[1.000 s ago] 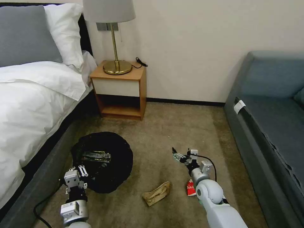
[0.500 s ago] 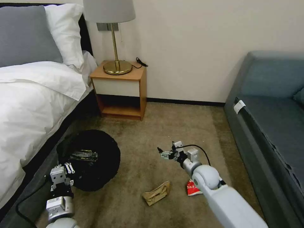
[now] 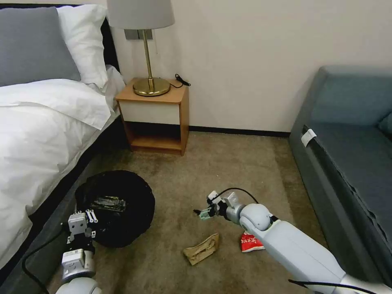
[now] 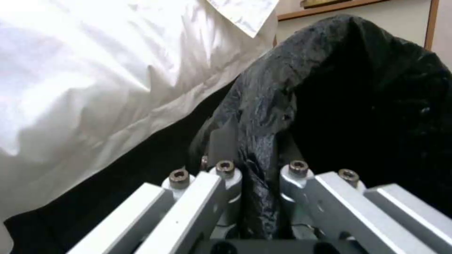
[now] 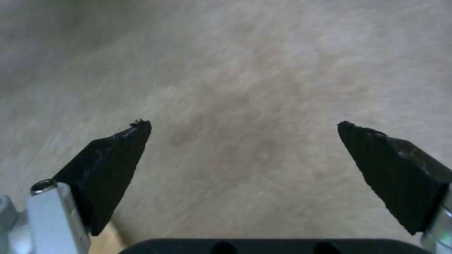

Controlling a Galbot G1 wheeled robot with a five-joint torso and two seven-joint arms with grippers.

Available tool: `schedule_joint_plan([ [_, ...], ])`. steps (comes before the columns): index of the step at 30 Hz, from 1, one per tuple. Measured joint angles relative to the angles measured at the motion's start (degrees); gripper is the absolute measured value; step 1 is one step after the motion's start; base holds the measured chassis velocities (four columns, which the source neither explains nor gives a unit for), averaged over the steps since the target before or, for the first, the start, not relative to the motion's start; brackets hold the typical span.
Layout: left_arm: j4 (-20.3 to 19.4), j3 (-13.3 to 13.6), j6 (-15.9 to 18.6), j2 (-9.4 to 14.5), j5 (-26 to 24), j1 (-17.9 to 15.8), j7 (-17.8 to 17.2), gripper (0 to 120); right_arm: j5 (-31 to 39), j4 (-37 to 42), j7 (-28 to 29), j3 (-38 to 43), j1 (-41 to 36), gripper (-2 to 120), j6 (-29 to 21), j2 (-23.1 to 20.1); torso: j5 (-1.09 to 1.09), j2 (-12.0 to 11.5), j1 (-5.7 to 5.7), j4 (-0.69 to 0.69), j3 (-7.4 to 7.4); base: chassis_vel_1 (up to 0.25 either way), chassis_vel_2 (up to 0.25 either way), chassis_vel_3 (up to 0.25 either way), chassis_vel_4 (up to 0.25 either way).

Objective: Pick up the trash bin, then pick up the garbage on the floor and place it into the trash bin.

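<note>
Over carpet at 5 o'clock, right pincer (image 3: 203, 213) has swung toward the tan paper scrap (image 3: 201, 248), fingers apart; left pincer (image 3: 90, 216) stays clamped on the trash bin (image 3: 122, 204) liner.

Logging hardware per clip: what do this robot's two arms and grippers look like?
Both arms have smooth, rounded white-grey shells. The right gripper has a silver metal body and two black, ribbed, wedge-shaped fingertips, and a black cable loops over its wrist. The left gripper is bare silver metal: flat linkage bars joined by hex-socket bolts, on a boxy grey wrist block. A black cable trails beside that arm.
</note>
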Motion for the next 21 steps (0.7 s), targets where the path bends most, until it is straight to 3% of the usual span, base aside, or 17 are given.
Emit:
schedule_joint_plan([
  [10, 1.5, 0.9, 1.2, 0.0, 0.1, -0.7, 0.8, 4, -1.4, 0.1, -4.4, -11.4, 1.8, 100, -1.7, -2.9, 0.01, 0.0, 0.0, 0.0, -0.01, 0.0, 0.0, 0.0, 0.0],
  [21, 2.9, 2.2, 1.0, 0.4, 0.4, -0.3, 1.0, 4, -4.7, 0.2, -6.2, -12.2, -0.7, 100, -1.3, -4.2, 0.01, 0.0, 0.0, 0.0, -0.01, 0.0, 0.0, 0.0, 0.0],
])
